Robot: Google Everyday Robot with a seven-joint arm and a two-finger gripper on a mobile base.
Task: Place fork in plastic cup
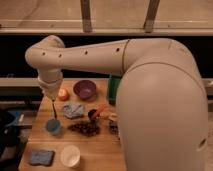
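Note:
My gripper [50, 96] hangs at the left of the wooden table, pointing down, shut on the fork [53, 111]. The fork is a thin dark stick that hangs upright below the fingers. Its lower tip is just above, or at the rim of, the small light-blue plastic cup [53, 126]. The cup stands upright near the table's left edge, straight below the gripper.
A purple bowl [84, 89] and an orange fruit [63, 94] sit at the back. A crumpled blue-grey cloth [73, 110], a dark heap [85, 129] and a red-handled utensil [98, 112] lie mid-table. A white cup [70, 155] and a blue-grey sponge [41, 157] sit in front. My arm hides the right side and most of the green tray [112, 88].

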